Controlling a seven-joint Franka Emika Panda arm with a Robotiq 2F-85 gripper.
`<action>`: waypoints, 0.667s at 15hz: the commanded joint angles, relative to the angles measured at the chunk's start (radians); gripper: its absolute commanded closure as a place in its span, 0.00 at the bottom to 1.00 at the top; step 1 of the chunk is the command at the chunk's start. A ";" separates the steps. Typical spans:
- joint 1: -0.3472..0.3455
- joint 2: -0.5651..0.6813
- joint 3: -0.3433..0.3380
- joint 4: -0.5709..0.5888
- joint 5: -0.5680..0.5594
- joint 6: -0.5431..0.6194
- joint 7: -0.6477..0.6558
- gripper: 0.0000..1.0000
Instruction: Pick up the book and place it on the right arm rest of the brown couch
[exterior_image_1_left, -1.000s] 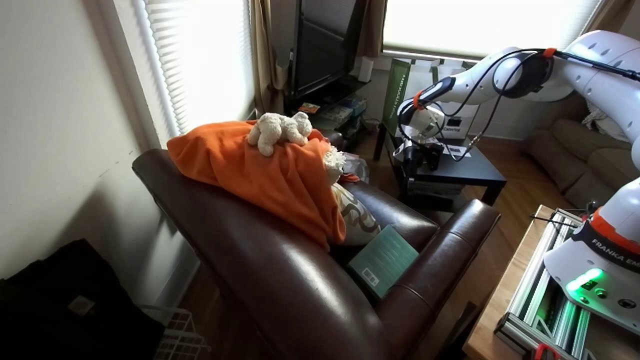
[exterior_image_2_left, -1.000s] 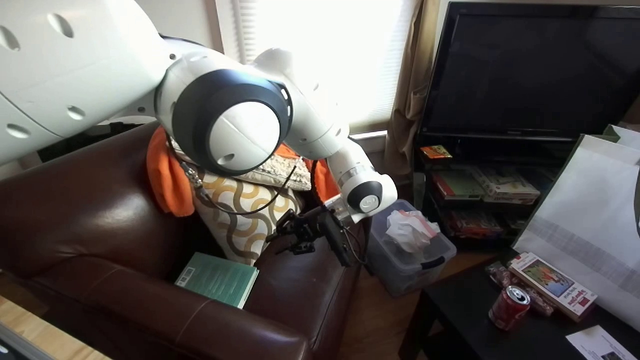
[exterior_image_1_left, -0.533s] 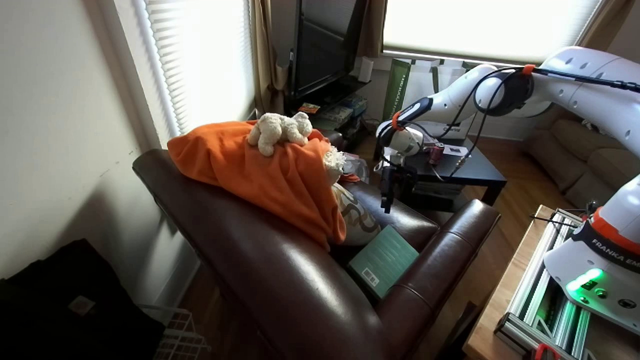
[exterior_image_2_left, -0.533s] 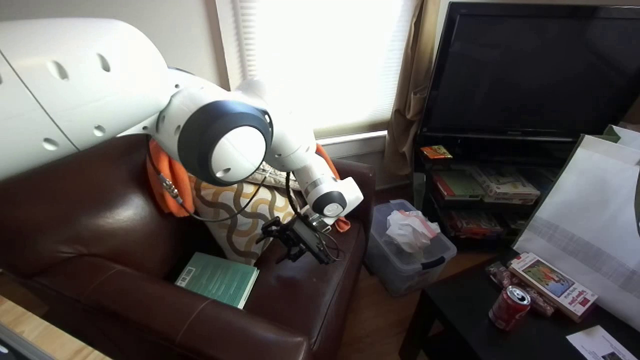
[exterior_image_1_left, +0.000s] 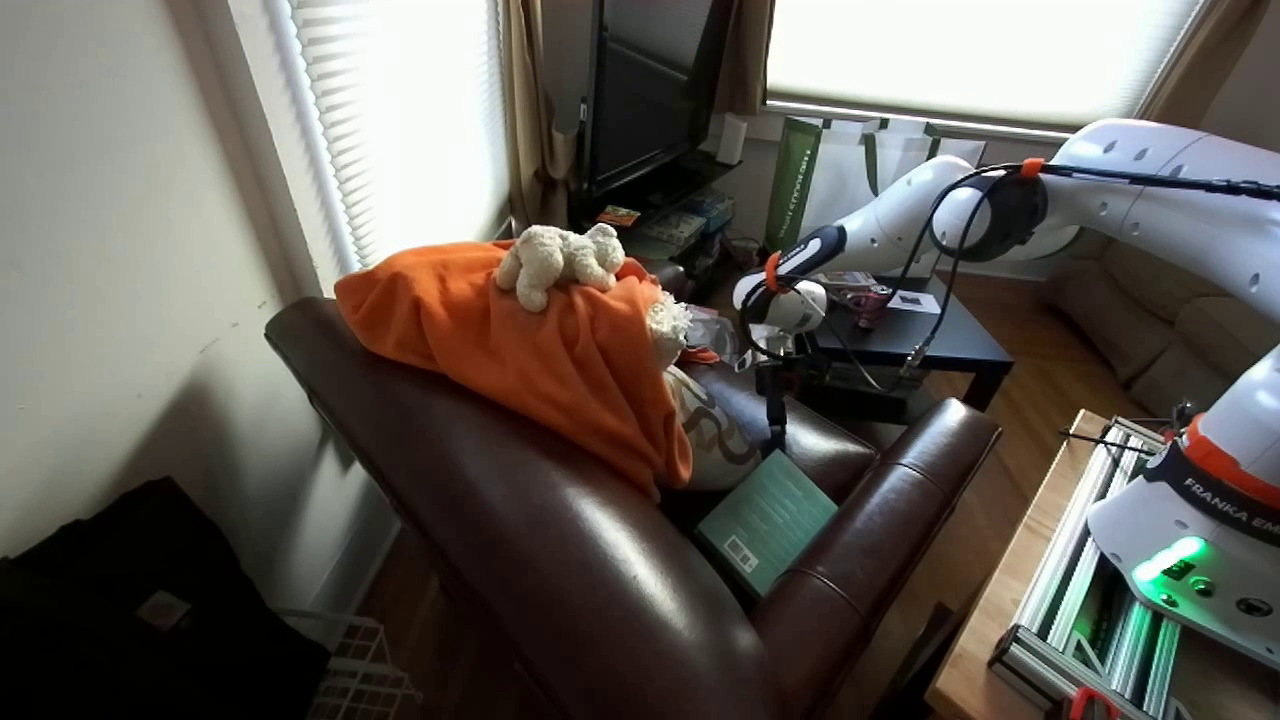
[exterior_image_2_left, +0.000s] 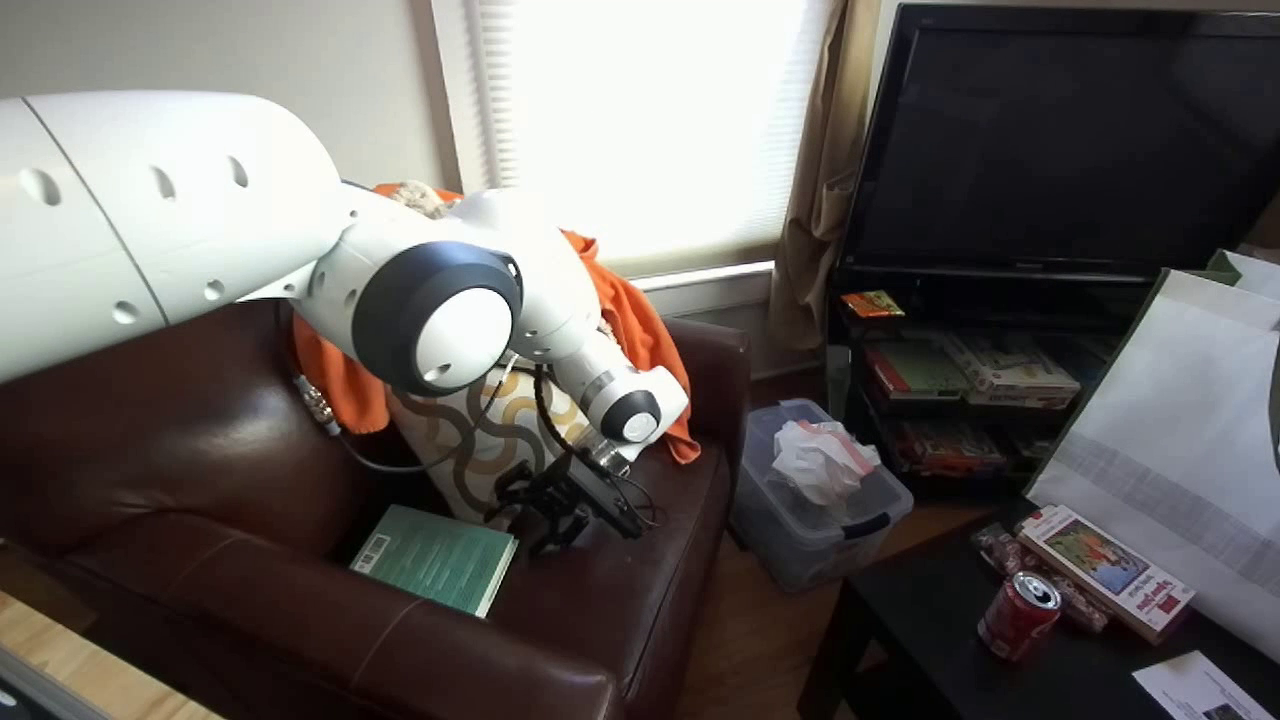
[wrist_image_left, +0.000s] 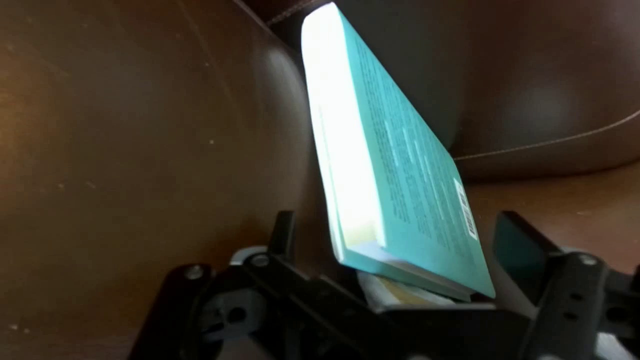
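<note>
Pincer (wrist_image_left: 397, 232) spread apart, nothing in it — we see the book (wrist_image_left: 420, 165) resting on the brown couch (exterior_image_2_left: 610, 590), just beside the right arm rest (exterior_image_2_left: 330, 625). From the pincer it's toward the backrest (exterior_image_2_left: 190, 430) — we judge approach comes next, long axis unclear.

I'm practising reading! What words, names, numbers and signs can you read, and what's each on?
"FRANKA EM", cut off, on the robot base.
Too small or blurred to read: print on the green book, its barcode, bag's green side, red can, red-and-white item, white paper, shelf boxes.
</note>
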 joint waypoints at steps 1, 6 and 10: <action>0.010 0.000 -0.022 -0.017 -0.061 0.022 -0.069 0.00; 0.004 -0.003 -0.010 -0.005 -0.047 0.006 -0.074 0.00; 0.009 -0.007 -0.004 -0.007 -0.065 0.083 -0.167 0.00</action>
